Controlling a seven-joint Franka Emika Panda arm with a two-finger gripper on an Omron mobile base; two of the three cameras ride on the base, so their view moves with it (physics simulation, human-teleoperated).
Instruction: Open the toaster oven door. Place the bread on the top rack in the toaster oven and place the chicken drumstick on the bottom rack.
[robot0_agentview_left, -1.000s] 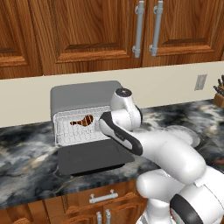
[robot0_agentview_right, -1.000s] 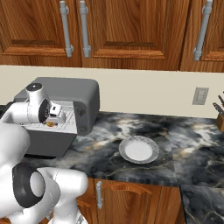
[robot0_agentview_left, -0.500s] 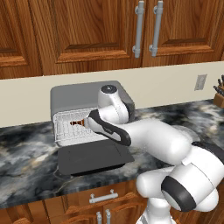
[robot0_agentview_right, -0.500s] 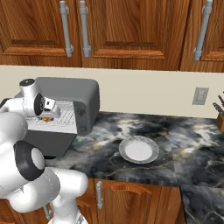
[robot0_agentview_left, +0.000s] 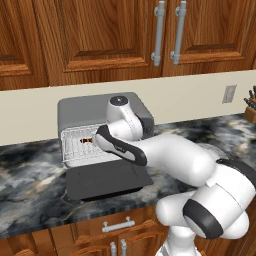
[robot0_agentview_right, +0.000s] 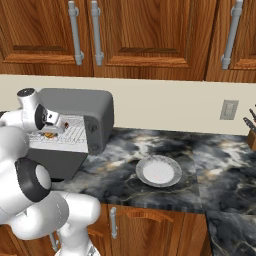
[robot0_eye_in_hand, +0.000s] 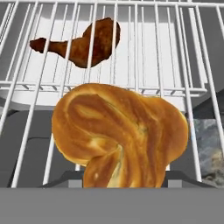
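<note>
The pincer (robot0_eye_in_hand: 124, 186) reaches into the dark grey boxy toaster oven (robot0_agentview_left: 80, 111), and its jaws hold the golden-tan twisted lump of bread (robot0_eye_in_hand: 120, 133) between them. In the hand view the bread sits directly ahead of the pincer, over the silver wire grid of the top rack (robot0_eye_in_hand: 192, 65). Beyond the bread and below that grid, the dark reddish-brown chicken drumstick (robot0_eye_in_hand: 85, 41) lies on the bottom rack (robot0_eye_in_hand: 144, 94), its thin bone end pointing to the left of that view. Seen from the left base view, the flat dark grey toaster oven door (robot0_agentview_left: 107, 180) lies folded down on the dark marbled tabletop (robot0_agentview_left: 30, 200), below the pincer. In the right base view a round white plate (robot0_agentview_right: 158, 171) rests on the tabletop, well apart from the pincer, to the right of the oven.
</note>
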